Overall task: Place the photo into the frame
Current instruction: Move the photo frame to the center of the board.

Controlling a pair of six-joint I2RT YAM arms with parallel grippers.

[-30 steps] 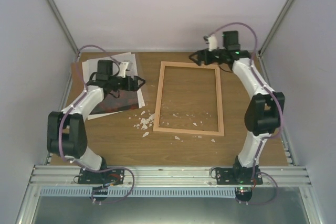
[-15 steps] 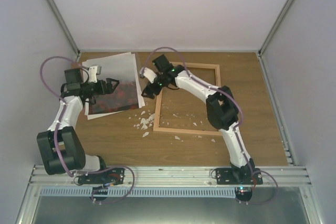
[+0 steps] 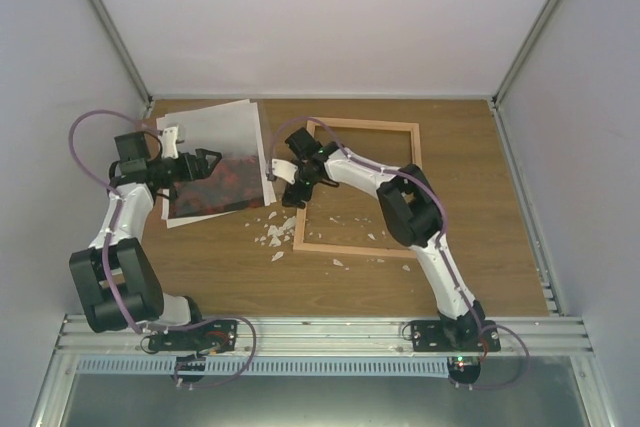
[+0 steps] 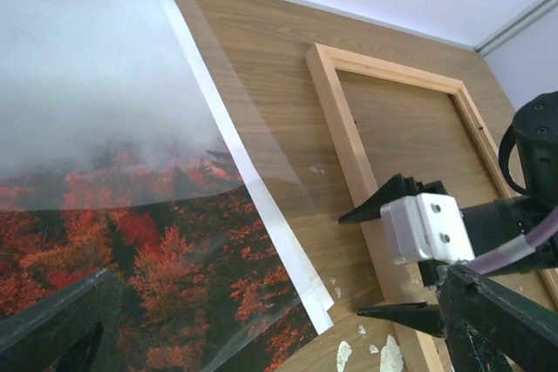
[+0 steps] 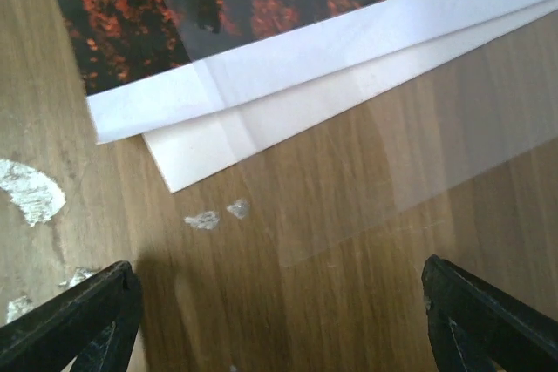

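Note:
The photo (image 3: 215, 177), red-orange trees under grey mist with a white border, lies flat at the back left of the table. It also shows in the left wrist view (image 4: 131, 241) and the right wrist view (image 5: 288, 6). A clear sheet (image 4: 231, 102) lies on it and overhangs its right edge. The light wood frame (image 3: 300, 217) lies to its right. My left gripper (image 3: 211, 161) is open above the photo's middle, empty. My right gripper (image 3: 278, 183) reaches across the frame's left rail (image 4: 349, 145). It is open above bare wood just off the photo's near right corner.
Small white scraps (image 3: 272, 237) lie on the table between the photo and the frame's near left corner, and a few lie inside the frame. A second white sheet (image 5: 227, 137) sticks out from under the photo's corner. Grey walls stand close on three sides.
My right arm swung from the frame's far right corner across to the photo's near right corner. My left gripper drew back to the left over the photo. Neither has taken hold of anything.

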